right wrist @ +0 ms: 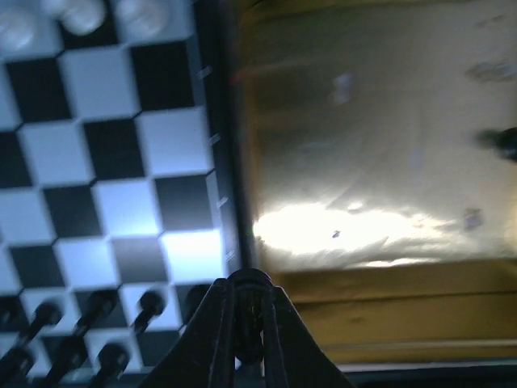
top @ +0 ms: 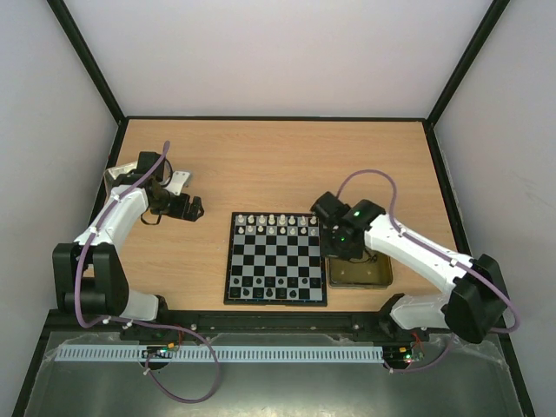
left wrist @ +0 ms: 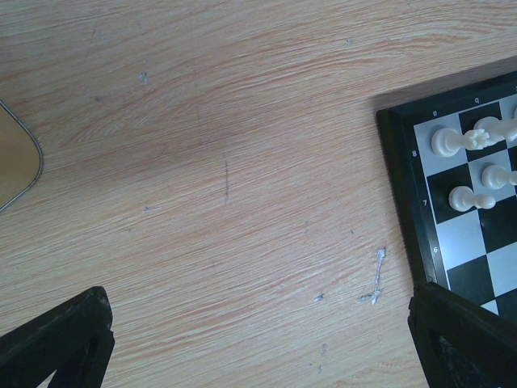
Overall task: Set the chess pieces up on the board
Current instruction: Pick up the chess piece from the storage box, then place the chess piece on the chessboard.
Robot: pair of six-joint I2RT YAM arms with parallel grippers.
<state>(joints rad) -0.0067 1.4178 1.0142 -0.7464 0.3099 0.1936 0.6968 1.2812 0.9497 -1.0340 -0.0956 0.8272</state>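
The board (top: 276,258) lies in the middle of the table, with white pieces (top: 276,222) along its far rows and black pieces (top: 261,291) along its near rows. My right gripper (top: 335,251) hovers over the board's right edge, beside the gold tin. In the right wrist view it (right wrist: 249,311) is shut on a black chess piece (right wrist: 249,293), with the board (right wrist: 121,162) to the left. My left gripper (top: 196,208) is open and empty over bare wood left of the board. In the left wrist view it (left wrist: 258,339) has the board's corner (left wrist: 472,202) and white pieces (left wrist: 452,143) to its right.
The shallow gold tin (top: 360,274) sits against the board's right side; in the right wrist view (right wrist: 380,162) a dark speck (right wrist: 505,141) lies at its right edge. The silver lid's corner (left wrist: 16,162) shows at the left. Walls enclose the table.
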